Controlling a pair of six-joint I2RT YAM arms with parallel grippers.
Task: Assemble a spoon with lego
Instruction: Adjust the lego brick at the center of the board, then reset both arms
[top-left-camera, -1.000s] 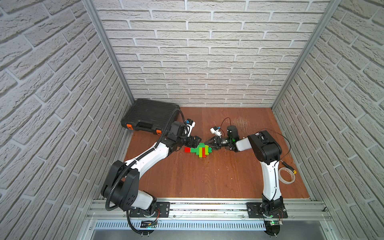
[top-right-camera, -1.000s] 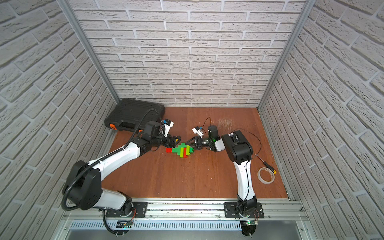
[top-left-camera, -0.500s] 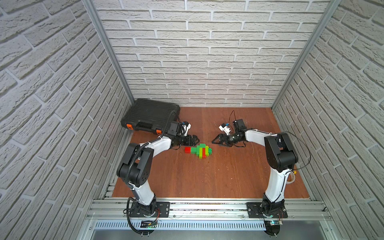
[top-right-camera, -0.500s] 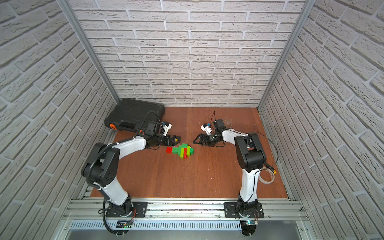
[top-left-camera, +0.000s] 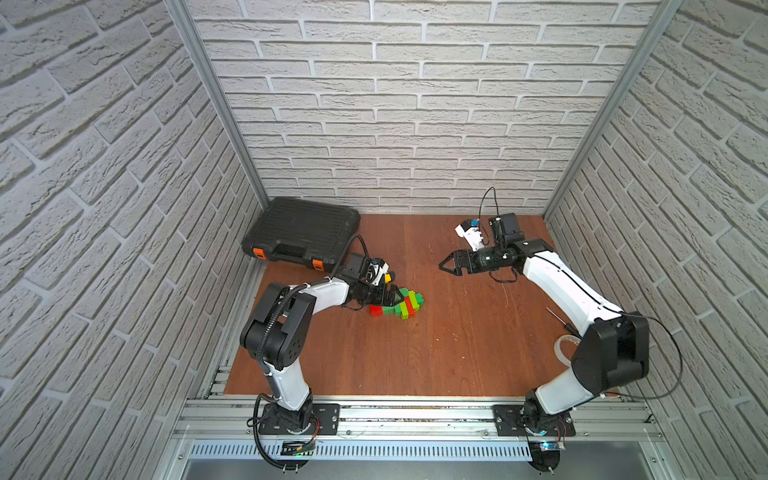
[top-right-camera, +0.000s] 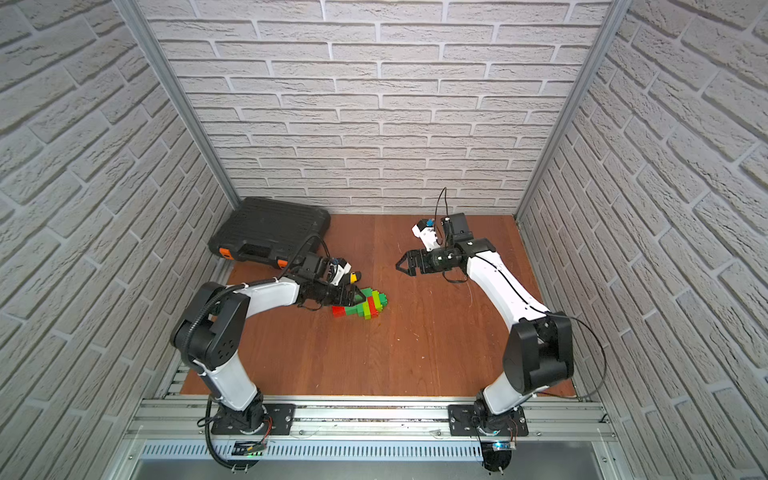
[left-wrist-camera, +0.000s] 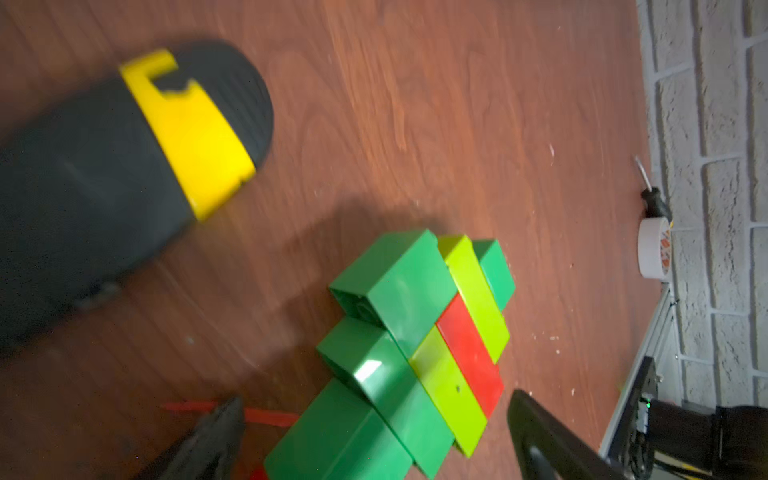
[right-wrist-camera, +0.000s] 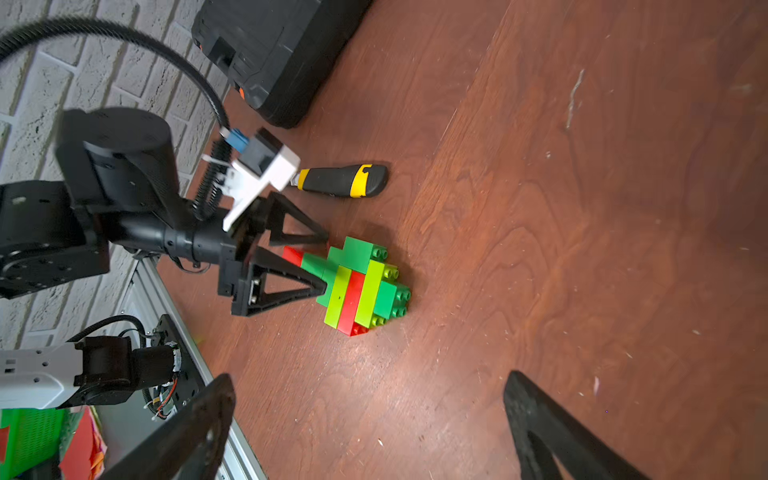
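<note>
The lego spoon lies flat on the wooden floor, all its bricks joined. Its wide green head carries lime and red stripes, and its narrow green stem ends in red. My left gripper is open, with a finger on each side of the stem and clear gaps between. My right gripper hangs open over bare floor, well to the right of the spoon and farther back, with nothing between its fingers.
A black-and-yellow utility knife lies just behind the left gripper. A black tool case fills the back left corner. A tape roll and a screwdriver lie by the right wall.
My right gripper has let go of the spoon's head, opened wide and pulled away to the right and back. The left arm has folded back a little. The spoon has turned a little, its red stem end shifting toward the front.
</note>
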